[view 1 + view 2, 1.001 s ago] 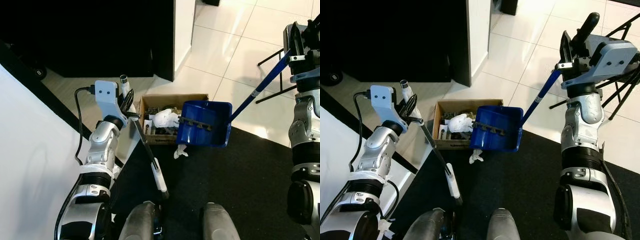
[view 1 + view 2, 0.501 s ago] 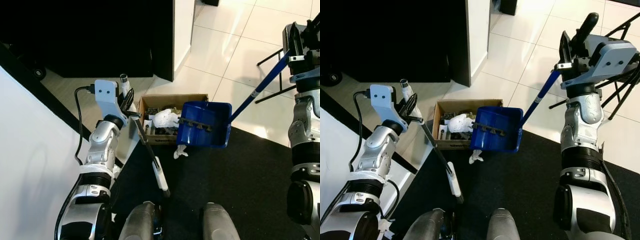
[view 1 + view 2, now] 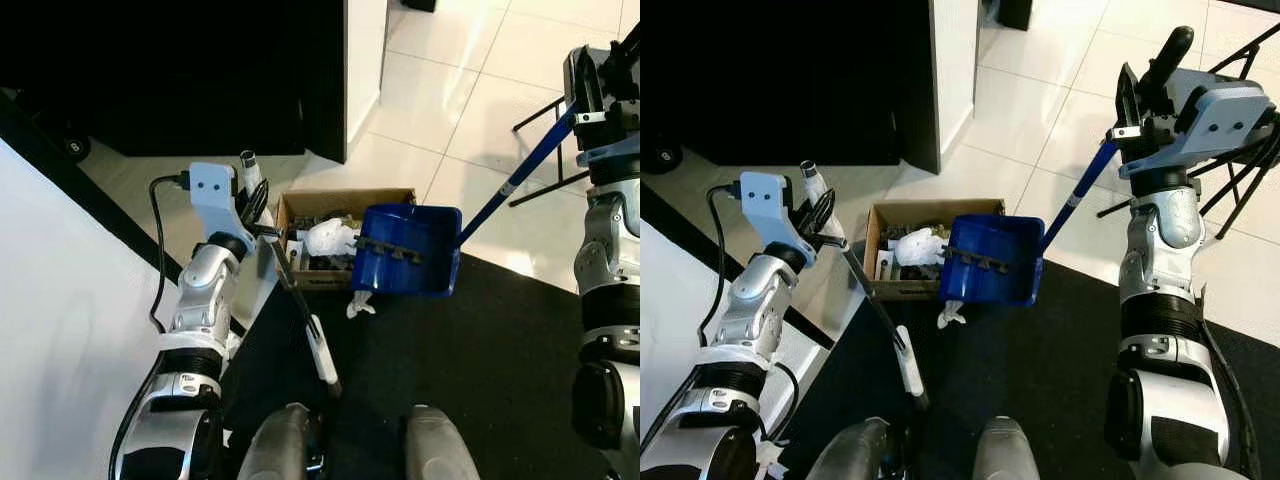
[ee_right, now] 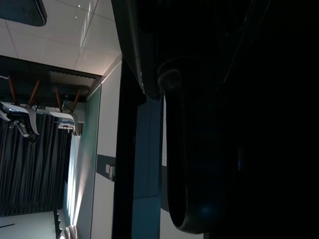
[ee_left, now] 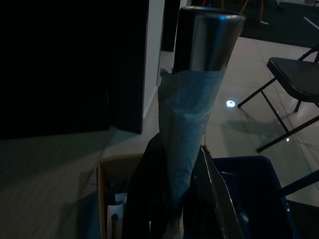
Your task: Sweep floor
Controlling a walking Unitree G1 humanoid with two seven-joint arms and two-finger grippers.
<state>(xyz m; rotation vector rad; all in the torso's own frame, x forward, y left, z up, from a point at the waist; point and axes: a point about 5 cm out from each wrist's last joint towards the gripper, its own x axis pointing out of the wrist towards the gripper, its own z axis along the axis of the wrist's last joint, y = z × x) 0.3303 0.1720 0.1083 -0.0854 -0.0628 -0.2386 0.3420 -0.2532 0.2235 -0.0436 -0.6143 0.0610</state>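
Right gripper point(image 3: 1137, 95) clenches the blue dustpan point(image 3: 990, 262) handle; left gripper point(image 3: 822, 222) clenches the broom point(image 3: 880, 310) pole. Both appear light, rigid; pan tips over the cardboard box point(image 3: 890, 215).

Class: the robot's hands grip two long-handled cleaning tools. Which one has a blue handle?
The blue plastic dustpan, gripped by the right hand, tilted over the brown cardboard box. The left hand grips a dark-handled broom.
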